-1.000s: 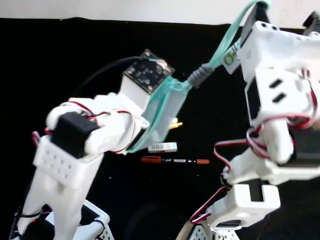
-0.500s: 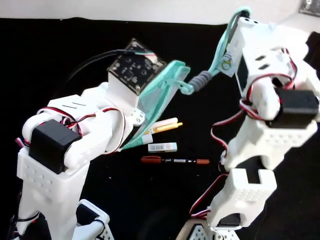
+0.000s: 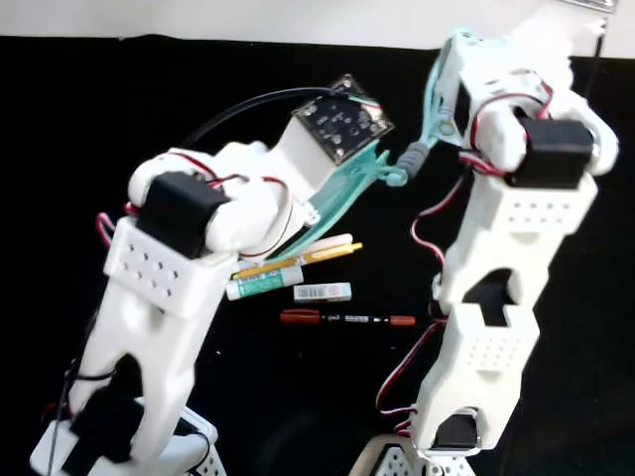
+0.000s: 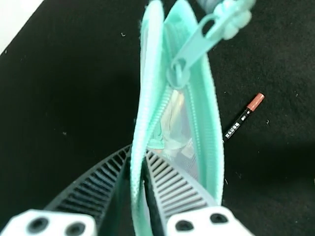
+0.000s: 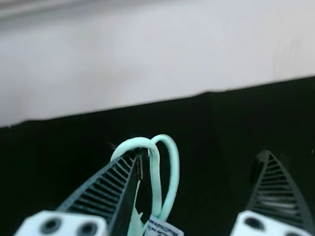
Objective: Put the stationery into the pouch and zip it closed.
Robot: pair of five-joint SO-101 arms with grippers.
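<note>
Above the black table (image 3: pixel 119 119), the left arm (image 3: pixel 189 238) holds the teal pouch (image 3: pixel 349 186) clear of the surface, tilted, its zip end toward the right arm (image 3: pixel 516 208); left claw (image 4: pixel 139 153) narrow, pinched on one lip of the pouch, the teal wall pressed between both ribbed fingers (image 4: pixel 172 189); zip slider (image 4: pixel 177 77) sits partway along the mouth; the mouth gapes between slider and claw, with something shiny inside that cannot be identified; teal zip pull (image 4: pixel 224 22) runs from the slider to a grey coiled piece (image 3: pixel 413 157), and beyond that a teal strap loop (image 5: pixel 172 164) goes up to the right arm; right claw (image 5: pixel 204 157) wide, fingers well apart, nothing between them; the strap loop touches the tip of one finger, but whether it is hooked round that tip or only beside it cannot be told; stationery lies on the table below the pouch, outside it: a cream pen (image 3: pixel 332 241) and a yellow pen (image 3: pixel 298 261) side by side, a green-and-white marker (image 3: pixel 260 287) just beside them, a small white labelled block (image 3: pixel 322 293), and a dark pen with red-brown ends (image 3: pixel 347 319) nearest the arm bases, all near one another; pale wall strip (image 3: pixel 248 18) beyond the table's far edge
</note>
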